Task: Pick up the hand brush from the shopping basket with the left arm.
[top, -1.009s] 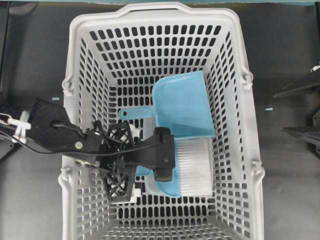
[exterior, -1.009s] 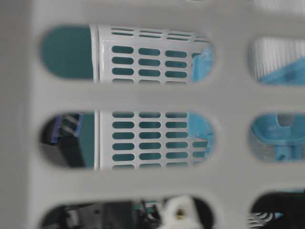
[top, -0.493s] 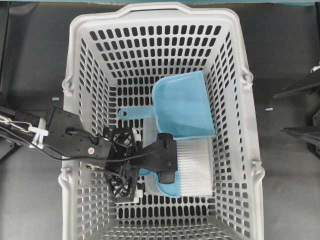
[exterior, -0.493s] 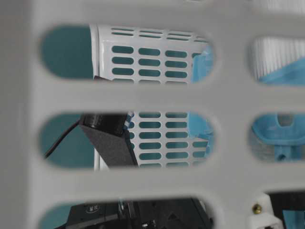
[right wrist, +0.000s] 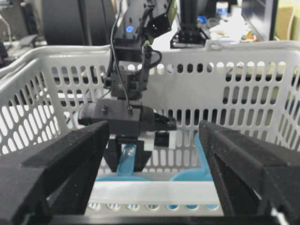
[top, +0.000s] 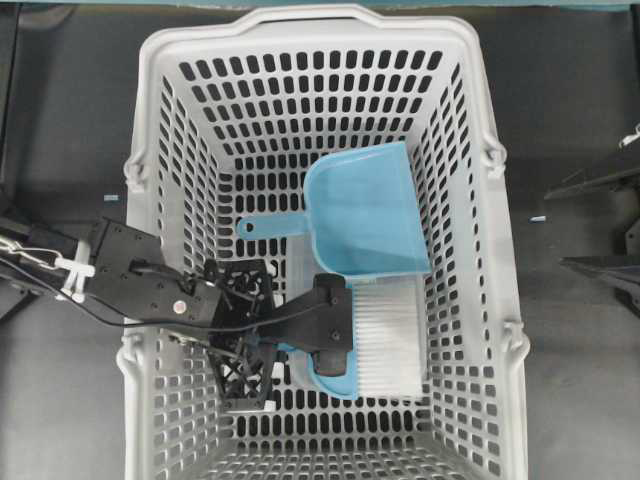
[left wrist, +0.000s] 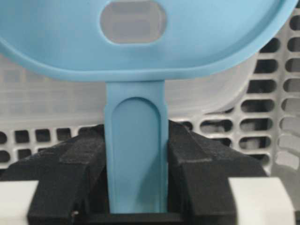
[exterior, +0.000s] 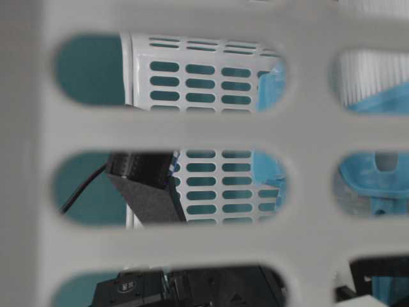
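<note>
The hand brush, light blue with white bristles, lies inside the shopping basket, near its front. My left gripper reaches in from the left and is shut on the brush's thin handle. In the left wrist view the handle sits clamped between both black fingers, with the brush head just ahead. The right wrist view shows the same grip. My right gripper is open and empty, outside the basket's right wall.
A light blue dustpan scoop lies in the basket just behind the brush, its handle pointing left. The basket's slotted walls surround the left gripper closely. Dark table lies around the basket.
The left arm's wrist swung further into the basket and the fingers drew together onto the brush handle. The brush shifted slightly. The right gripper stayed put.
</note>
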### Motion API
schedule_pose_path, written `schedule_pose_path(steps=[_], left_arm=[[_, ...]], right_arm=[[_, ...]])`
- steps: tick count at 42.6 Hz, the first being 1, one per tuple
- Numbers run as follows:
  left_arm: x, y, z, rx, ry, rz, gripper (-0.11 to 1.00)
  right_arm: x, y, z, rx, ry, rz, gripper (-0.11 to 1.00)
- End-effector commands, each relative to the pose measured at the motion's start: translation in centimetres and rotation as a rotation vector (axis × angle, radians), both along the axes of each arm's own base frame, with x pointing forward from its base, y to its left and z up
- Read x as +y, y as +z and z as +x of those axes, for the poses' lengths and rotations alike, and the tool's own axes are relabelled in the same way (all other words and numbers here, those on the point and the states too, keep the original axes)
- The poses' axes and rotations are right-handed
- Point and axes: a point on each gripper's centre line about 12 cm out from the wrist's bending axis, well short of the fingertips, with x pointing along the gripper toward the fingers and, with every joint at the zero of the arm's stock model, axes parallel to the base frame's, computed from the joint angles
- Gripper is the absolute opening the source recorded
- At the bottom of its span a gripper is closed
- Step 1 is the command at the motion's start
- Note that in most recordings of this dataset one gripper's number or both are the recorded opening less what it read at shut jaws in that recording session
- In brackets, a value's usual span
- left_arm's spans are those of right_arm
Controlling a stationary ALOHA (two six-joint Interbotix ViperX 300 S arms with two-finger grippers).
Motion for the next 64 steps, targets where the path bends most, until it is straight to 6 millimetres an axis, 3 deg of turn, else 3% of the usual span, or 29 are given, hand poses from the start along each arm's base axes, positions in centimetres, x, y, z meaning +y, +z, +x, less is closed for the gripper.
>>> schedule_pose_path(steps=[1,5,11,30,34,40,64], left_arm=[[-0.2,0.8,0.2,-0.025,-0.008,-0.003,0.25],[-0.3,1.3,0.3,-0.036,-0.009,-0.006,0.25],[-0.4,4.7,0.8,-0.094,-0.007,-0.021,0.25],[1.1,23.0,-0.9,-0.302,-0.011,-0.045,0.25],[1.4,25.9,-1.3,-0.370,-0.021,-0.050,0.25],[1.7,27.5,-1.6,-0.415,-0.036,-0.045,0.25],[1.7,27.1,-1.2,-0.404,-0.043,-0.037,0.25]], right_arm=[[0.1,0.2,0.1,-0.004,0.003,0.005,0.74],[0.1,0.1,0.1,-0.003,0.003,0.003,0.74],[0.0,0.0,0.1,0.000,0.001,0.005,0.74],[0.0,0.0,0.1,0.001,0.000,0.008,0.74],[0.1,0.0,0.1,0.001,0.002,0.008,0.74],[0.1,0.0,0.1,-0.001,0.002,0.009,0.74],[0.0,0.0,0.1,-0.001,0.000,0.009,0.74]])
